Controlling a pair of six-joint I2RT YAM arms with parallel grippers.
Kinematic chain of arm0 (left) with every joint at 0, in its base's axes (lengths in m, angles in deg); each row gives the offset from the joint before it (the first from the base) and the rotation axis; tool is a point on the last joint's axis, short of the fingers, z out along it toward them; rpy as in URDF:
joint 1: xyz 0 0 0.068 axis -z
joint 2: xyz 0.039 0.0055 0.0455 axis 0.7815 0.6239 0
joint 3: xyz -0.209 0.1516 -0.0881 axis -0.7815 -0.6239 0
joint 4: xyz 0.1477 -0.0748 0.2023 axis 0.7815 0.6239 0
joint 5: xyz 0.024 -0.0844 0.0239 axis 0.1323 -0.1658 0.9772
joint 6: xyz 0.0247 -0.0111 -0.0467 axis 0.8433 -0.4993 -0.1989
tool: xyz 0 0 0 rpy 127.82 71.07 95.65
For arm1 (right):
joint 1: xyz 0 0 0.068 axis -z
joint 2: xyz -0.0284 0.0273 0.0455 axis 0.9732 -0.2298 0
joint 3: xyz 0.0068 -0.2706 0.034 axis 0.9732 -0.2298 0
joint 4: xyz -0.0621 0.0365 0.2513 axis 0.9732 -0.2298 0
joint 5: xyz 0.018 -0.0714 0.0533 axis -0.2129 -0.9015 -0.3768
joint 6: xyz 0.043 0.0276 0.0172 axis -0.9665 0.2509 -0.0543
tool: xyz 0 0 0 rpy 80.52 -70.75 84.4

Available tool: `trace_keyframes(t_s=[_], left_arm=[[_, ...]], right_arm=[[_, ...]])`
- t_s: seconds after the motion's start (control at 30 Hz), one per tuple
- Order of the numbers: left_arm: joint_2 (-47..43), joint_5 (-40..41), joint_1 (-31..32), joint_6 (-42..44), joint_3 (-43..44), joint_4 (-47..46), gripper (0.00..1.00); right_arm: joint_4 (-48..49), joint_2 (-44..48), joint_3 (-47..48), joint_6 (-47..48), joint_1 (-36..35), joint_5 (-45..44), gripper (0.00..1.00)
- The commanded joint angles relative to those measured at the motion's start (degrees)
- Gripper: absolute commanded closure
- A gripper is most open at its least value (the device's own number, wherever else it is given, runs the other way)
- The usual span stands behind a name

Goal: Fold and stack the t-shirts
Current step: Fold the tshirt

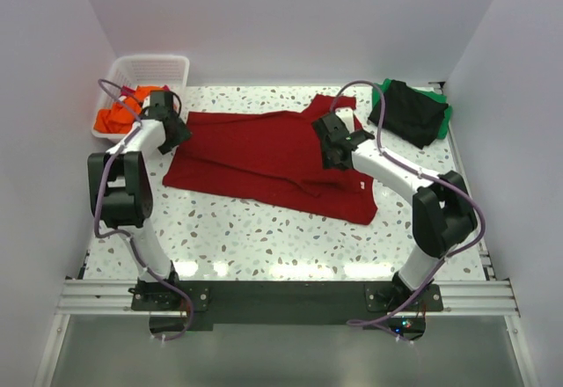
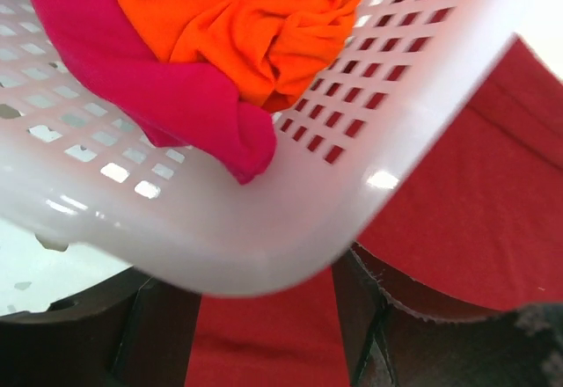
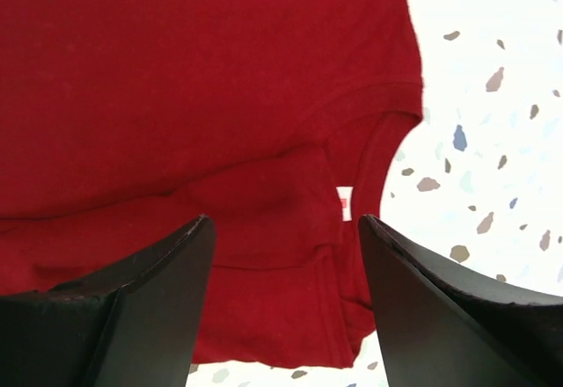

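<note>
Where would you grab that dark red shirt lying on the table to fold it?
Probably by its edges, from above: the dark red shirt lies flat, so only a rim can be pinched. The neckline end on the right and the opposite end by the basket look handiest.

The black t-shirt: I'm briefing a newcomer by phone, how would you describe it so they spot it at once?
On the speckled white table, look to the far right corner, past the spread dark red t-shirt. The black t-shirt lies folded there, the only black cloth, with a green t-shirt edging out beneath it.
</note>
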Motion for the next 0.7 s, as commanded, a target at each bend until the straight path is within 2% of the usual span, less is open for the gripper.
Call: trace_keyframes(t_s=[0.0,0.13,0.3,0.4,0.67], left_arm=[[-6.5,-0.6,1.2,2.0,-0.3,-2.2,0.38],[-8.7,-1.7,2.7,2.1,-1.6,0.2,0.38],[-10.8,-3.1,7.4,1.9,-4.9,1.8,0.39],[-11.7,-4.1,9.8,1.4,-6.9,2.1,0.39],[-13.3,-4.8,11.2,0.2,-11.7,2.6,0.42]], right_arm=[[0.3,2.3,0.5,1.1,-0.4,4.5,0.3],[-0.9,4.8,-3.0,0.1,-0.4,7.4,0.34],[-1.2,5.7,-7.4,-0.6,-1.2,11.9,0.39],[-1.2,5.0,-8.1,-0.6,-2.1,13.2,0.41],[-1.0,3.0,-7.2,0.3,-3.1,17.6,0.41]])
